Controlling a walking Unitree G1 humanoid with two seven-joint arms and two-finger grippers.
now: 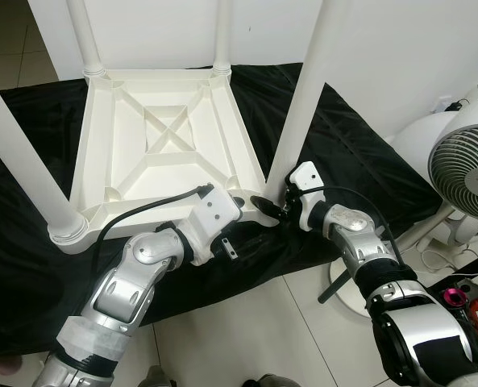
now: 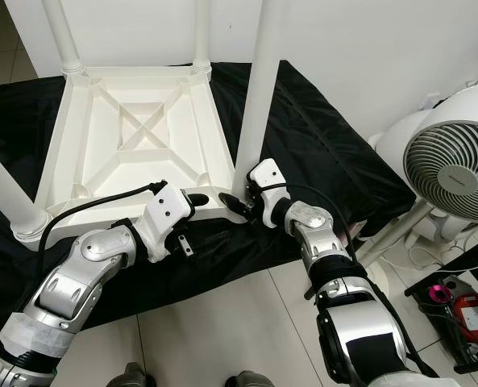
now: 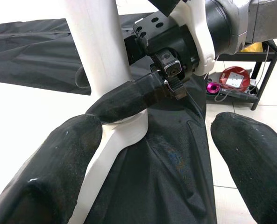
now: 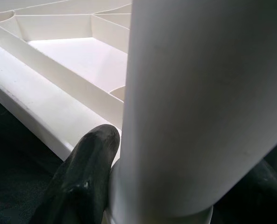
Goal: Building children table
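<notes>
A white plastic children's table (image 1: 154, 145) lies upside down on a black cloth (image 1: 359, 153), with its legs pointing up. My right gripper (image 1: 272, 208) is shut on the base of the near right leg (image 1: 307, 105), where the leg meets the table's corner. In the right wrist view one black finger (image 4: 87, 177) presses the leg (image 4: 199, 107). My left gripper (image 1: 251, 211) is open at the same corner. Its two fingers (image 3: 49, 172) stand wide apart astride the corner's edge, just short of the right gripper's finger (image 3: 129, 100).
A white floor fan (image 1: 468, 169) stands close on the right, beside my right arm. A pink device (image 1: 456, 294) and cables lie on a low rack in front of it. The near left leg (image 1: 21, 153) rises at the left. Tiled floor lies in front of the cloth.
</notes>
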